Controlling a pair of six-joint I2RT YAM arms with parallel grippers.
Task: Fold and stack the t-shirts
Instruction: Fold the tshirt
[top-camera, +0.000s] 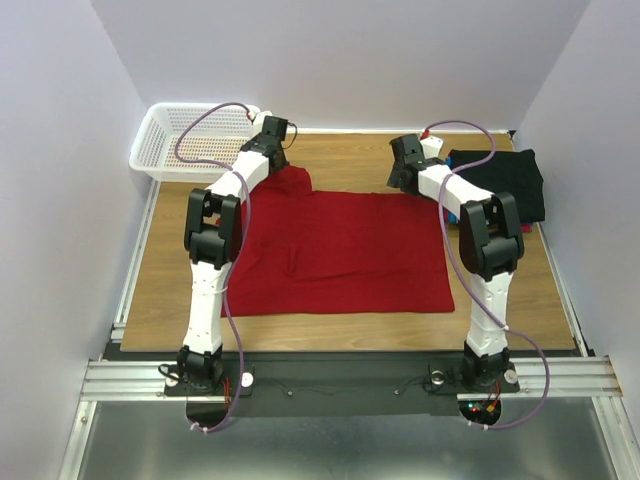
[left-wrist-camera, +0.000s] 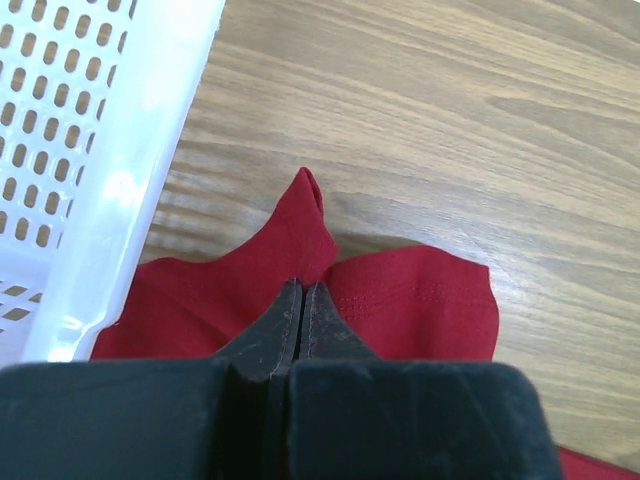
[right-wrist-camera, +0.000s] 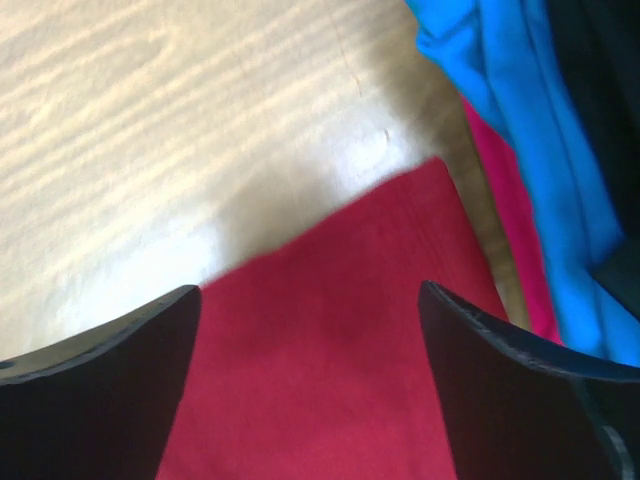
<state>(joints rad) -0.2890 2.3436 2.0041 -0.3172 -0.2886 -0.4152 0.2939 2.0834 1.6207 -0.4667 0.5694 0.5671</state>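
Observation:
The red t-shirt (top-camera: 340, 250) lies spread flat in the middle of the table. My left gripper (top-camera: 278, 160) is at its far left sleeve; in the left wrist view the gripper (left-wrist-camera: 302, 292) is shut on the red cloth (left-wrist-camera: 420, 300), which bunches into a peak just ahead of the tips. My right gripper (top-camera: 402, 180) hovers open over the shirt's far right corner (right-wrist-camera: 340, 340), jaws wide apart with nothing between them. A stack of folded shirts sits at the far right, black on top (top-camera: 505, 180), with blue (right-wrist-camera: 520, 130) and pink-red (right-wrist-camera: 505, 220) edges showing.
A white lattice basket (top-camera: 190, 140) stands at the far left corner, close beside the left gripper; its wall (left-wrist-camera: 120, 170) nearly touches the red sleeve. The red shirt's far edge lies between the two grippers. Walls enclose the table on three sides.

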